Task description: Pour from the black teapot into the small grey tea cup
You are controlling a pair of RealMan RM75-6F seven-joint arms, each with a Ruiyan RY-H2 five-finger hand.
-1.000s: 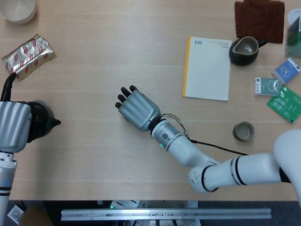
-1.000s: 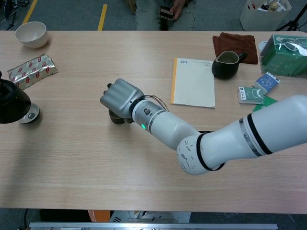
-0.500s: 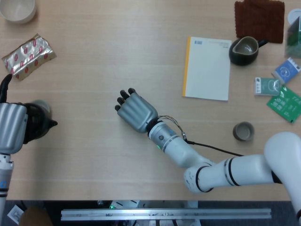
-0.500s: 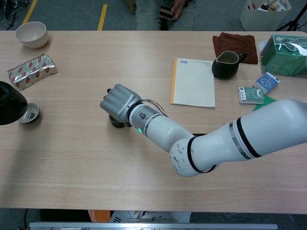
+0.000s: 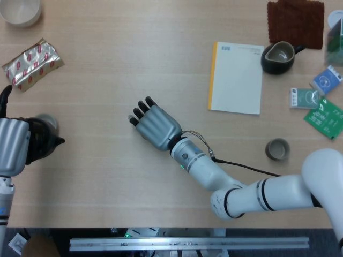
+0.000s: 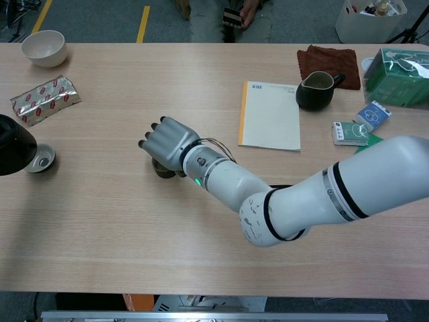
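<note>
Gripping the black teapot (image 5: 40,142) at the left edge of the tabletop (image 5: 107,59), the left hand (image 5: 12,145) wraps the pot's body, spout pointing toward the table's middle. In the chest view the teapot (image 6: 13,144) sits just beside a small round lid-like piece (image 6: 41,159) (cannot tell whether they touch). A small grey tea cup (image 6: 163,168) stands near the middle of the tabletop, directly under the right hand (image 6: 166,138); only its lower part shows there. The right hand (image 5: 153,124) lies over the cup with fingers extended and slightly spread; whether it grips the cup cannot be told. A second grey cup (image 5: 277,149) stands nearer the right edge. Toward the far right corner: yellow-spined notebook (image 5: 236,77), dark pitcher (image 5: 278,57), brown cloth (image 5: 296,21). Toward the far left corner: foil packet (image 5: 32,62), white bowl (image 5: 20,10).
</note>
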